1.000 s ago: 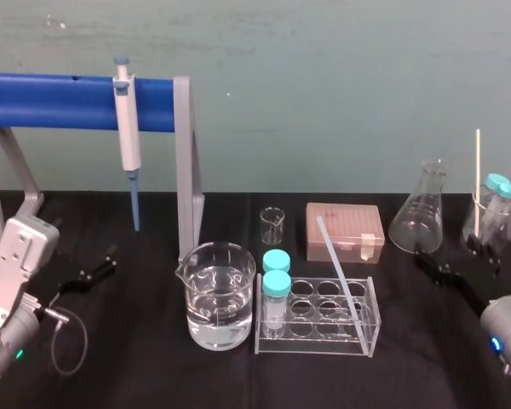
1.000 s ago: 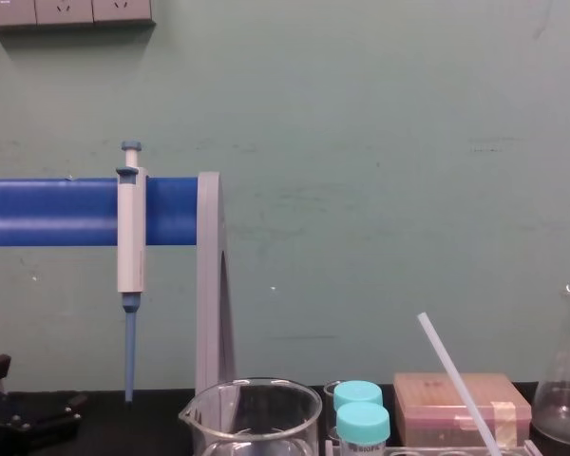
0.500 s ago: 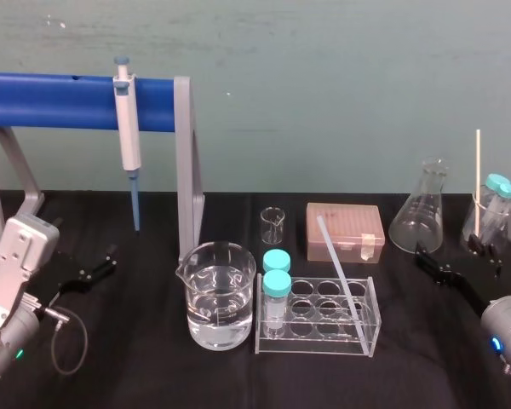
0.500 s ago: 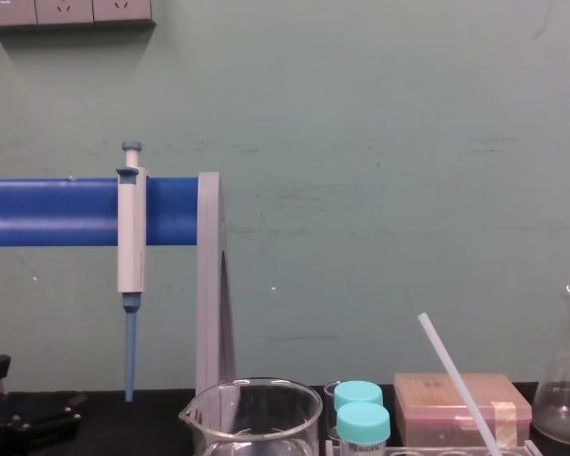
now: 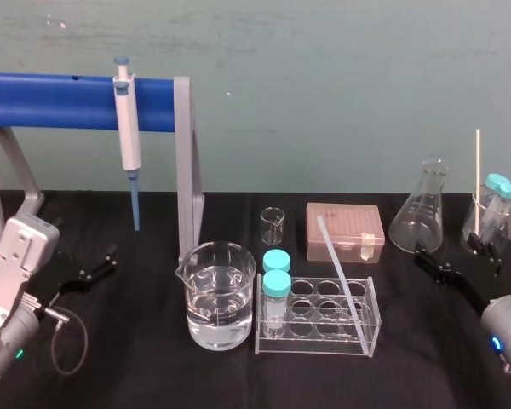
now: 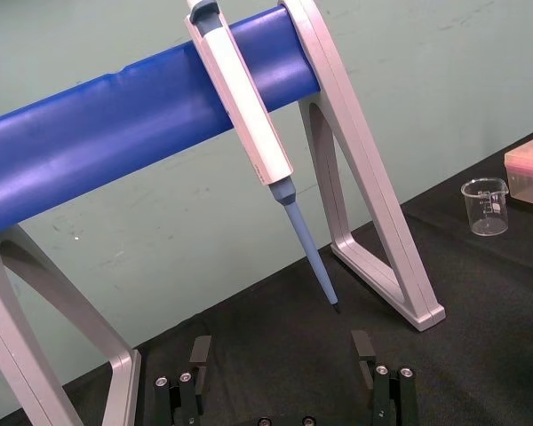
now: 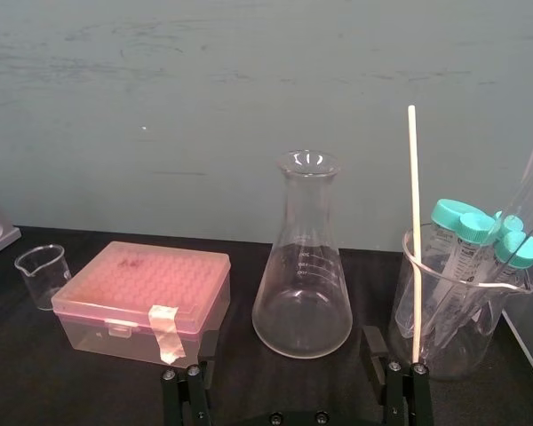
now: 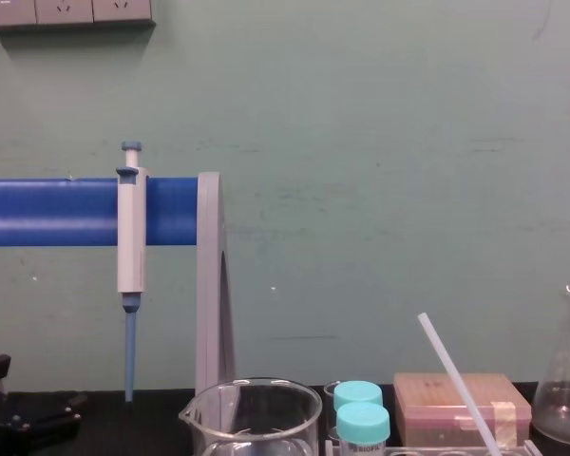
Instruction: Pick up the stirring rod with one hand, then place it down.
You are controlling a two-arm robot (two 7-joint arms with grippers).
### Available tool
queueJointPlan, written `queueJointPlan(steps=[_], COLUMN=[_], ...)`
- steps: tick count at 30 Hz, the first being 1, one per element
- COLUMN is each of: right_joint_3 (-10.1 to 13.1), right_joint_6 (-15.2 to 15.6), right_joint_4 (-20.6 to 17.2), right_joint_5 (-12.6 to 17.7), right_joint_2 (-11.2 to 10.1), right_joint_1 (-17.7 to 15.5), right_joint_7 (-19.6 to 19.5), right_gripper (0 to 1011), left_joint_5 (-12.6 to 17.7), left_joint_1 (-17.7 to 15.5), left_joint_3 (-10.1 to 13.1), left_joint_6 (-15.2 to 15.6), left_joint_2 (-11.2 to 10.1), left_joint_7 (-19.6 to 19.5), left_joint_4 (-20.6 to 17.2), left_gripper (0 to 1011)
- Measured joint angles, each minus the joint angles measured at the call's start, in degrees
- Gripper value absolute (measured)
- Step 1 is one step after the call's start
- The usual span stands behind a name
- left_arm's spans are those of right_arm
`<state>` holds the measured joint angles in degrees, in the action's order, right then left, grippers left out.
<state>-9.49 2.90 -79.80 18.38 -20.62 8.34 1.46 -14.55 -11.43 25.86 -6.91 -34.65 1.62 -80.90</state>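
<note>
The stirring rod [image 5: 339, 269] is a translucent-white straw-like rod leaning in the clear tube rack [image 5: 317, 334], its top tilted toward the back left; its upper end also rises in the chest view [image 8: 454, 377]. My right gripper [image 5: 460, 261] hovers low at the table's right side, well right of the rod, open and empty. In the right wrist view its fingers [image 7: 290, 348] stand apart in front of the conical flask [image 7: 303, 266]. My left gripper [image 5: 89, 271] rests open at the far left, and the left wrist view [image 6: 282, 355] shows it facing the pipette stand.
A water-filled beaker [image 5: 221, 294] stands left of the rack, which holds two teal-capped tubes [image 5: 277, 294]. Behind are a small beaker [image 5: 272, 225] and a pink tip box [image 5: 345, 231]. A blue-tipped pipette [image 5: 128, 141] hangs on the blue stand [image 5: 68, 100]. A beaker of capped tubes [image 7: 457, 302] with a thin stick sits far right.
</note>
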Motion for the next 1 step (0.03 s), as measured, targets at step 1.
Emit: queueJointPlan(steps=[1], right_joint_3=[0.0], right_joint_6=[0.0], right_joint_4=[0.0], right_joint_5=[0.0], right_joint_2=[0.0], right_joint_1=[0.0], right_joint_7=[0.0], right_gripper=[1002], left_joint_5=[0.0], left_joint_1=[0.0], left_joint_3=[0.0], left_joint_6=[0.0], left_joint_2=[0.0], left_joint_7=[0.0], left_joint_4=[0.0], left_gripper=[1000])
